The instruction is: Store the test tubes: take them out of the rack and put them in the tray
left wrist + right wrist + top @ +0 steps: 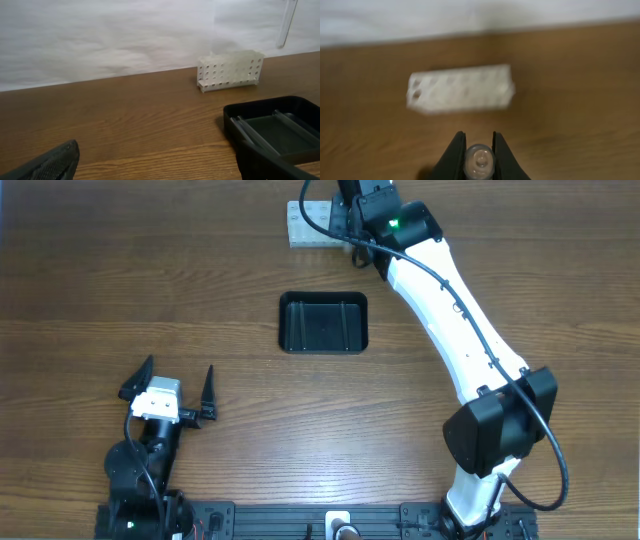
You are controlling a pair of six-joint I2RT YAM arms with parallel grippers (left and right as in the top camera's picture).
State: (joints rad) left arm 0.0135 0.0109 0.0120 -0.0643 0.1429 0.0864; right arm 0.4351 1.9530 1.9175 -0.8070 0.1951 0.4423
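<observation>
The white test tube rack point(310, 225) stands at the far middle of the table, and the black tray point(323, 323) lies nearer, in front of it. My right gripper point(479, 150) is above the rack point(460, 94), shut on a clear test tube point(479, 162) seen end-on between its fingers. That tube point(286, 25) hangs upright, lifted clear of the rack point(230, 70). Two tubes point(255, 135) lie in the tray point(235, 117). My left gripper point(170, 385) rests open near the front left, holding nothing.
The brown wooden table stretches wide between the tray and my left gripper. The right arm point(450, 310) slants from the front right up to the rack. A pale wall stands behind the table's far edge.
</observation>
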